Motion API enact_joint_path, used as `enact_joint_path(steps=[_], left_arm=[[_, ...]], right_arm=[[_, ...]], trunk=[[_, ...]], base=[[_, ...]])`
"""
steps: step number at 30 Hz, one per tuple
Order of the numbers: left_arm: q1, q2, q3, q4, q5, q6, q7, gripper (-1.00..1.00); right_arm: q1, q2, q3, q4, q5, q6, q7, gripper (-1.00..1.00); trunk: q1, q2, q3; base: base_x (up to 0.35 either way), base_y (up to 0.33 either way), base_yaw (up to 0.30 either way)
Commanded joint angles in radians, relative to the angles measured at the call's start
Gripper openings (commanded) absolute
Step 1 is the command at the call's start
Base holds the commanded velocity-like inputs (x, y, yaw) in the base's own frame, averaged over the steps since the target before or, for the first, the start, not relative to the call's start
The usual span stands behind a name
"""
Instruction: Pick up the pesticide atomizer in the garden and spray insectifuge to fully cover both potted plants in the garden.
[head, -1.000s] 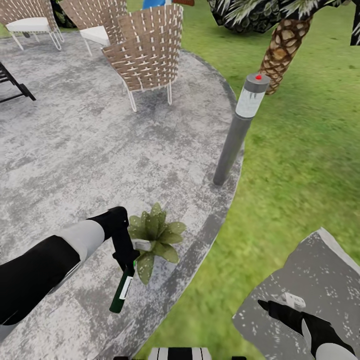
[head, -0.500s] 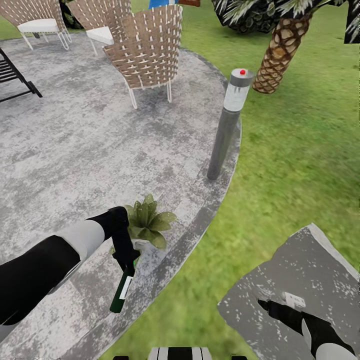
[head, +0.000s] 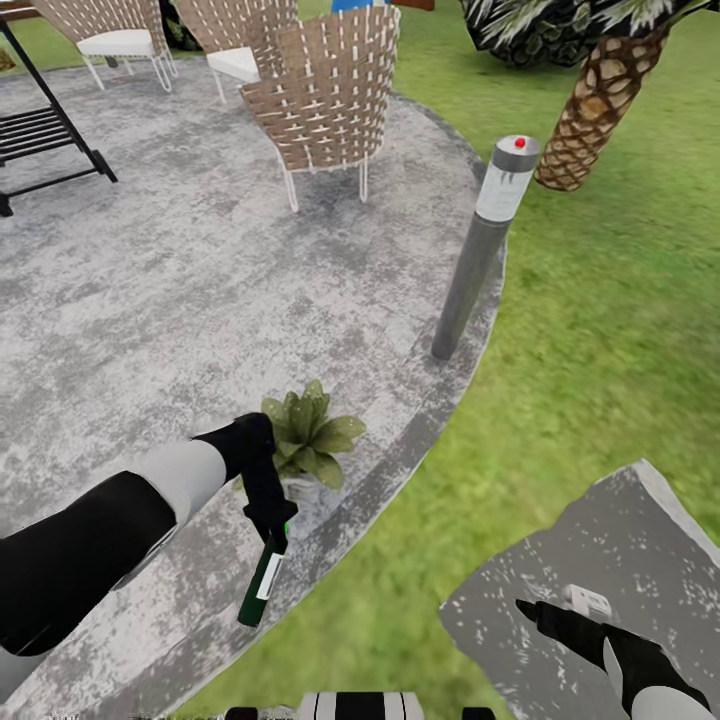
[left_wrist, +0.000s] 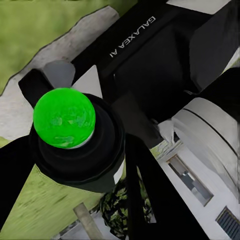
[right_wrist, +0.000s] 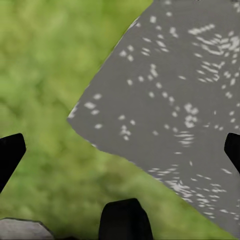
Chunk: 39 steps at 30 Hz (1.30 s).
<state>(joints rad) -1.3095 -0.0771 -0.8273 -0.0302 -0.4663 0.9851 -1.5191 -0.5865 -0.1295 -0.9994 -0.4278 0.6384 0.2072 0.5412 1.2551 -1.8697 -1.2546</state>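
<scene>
Clearly the pickup is done and spraying is the step in hand: the left gripper (head: 272, 528) is clenched around the pesticide atomizer (head: 262, 584), which hangs body-down just beside the potted plant (head: 306, 440) at the patio's (head: 180, 300) curved edge. The right gripper (head: 530, 608) hovers over a grey slab (head: 640, 530) in the lawn, fingers spread with nothing between them. Next, I judge, the bottle must be turned so its nozzle faces the leaves; its heading is hidden.
</scene>
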Motion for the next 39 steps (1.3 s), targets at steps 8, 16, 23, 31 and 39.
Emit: enact_joint_path(steps=[8, 16, 23, 31, 39], left_arm=[[-0.001, -0.021, 0.0, -0.007, -0.011, 0.01, -0.009, -1.0], [-0.01, -0.026, 0.0, -0.023, -0.011, 0.011, -0.009, -1.0], [-0.039, -0.022, -0.001, -0.022, -0.012, 0.011, -0.009, -1.0], [-0.055, -0.021, -0.002, -0.021, -0.014, 0.011, -0.009, -1.0], [-0.06, -0.011, -0.005, -0.019, -0.014, 0.01, -0.007, -1.0]], right_arm=[[-0.001, 0.001, -0.008, -0.002, 0.006, 0.004, 0.008, 1.0], [-0.001, 0.001, -0.008, -0.002, 0.006, 0.004, 0.009, 1.0], [-0.001, 0.001, -0.008, -0.002, 0.005, 0.004, 0.009, 1.0], [-0.001, 0.001, -0.008, -0.002, 0.005, 0.004, 0.009, 1.0], [-0.001, 0.001, -0.008, -0.002, 0.006, 0.004, 0.008, 1.0]], trunk=[[0.0, 0.0, -0.004], [0.0, 0.0, 0.005], [0.0, 0.0, 0.015], [0.0, 0.0, 0.027], [0.0, 0.0, 0.036]], base=[[0.078, -0.285, 0.098], [0.079, -0.251, 0.002], [0.006, -0.017, 0.0], [0.0, 0.0, 0.0], [0.0, 0.0, 0.0]])
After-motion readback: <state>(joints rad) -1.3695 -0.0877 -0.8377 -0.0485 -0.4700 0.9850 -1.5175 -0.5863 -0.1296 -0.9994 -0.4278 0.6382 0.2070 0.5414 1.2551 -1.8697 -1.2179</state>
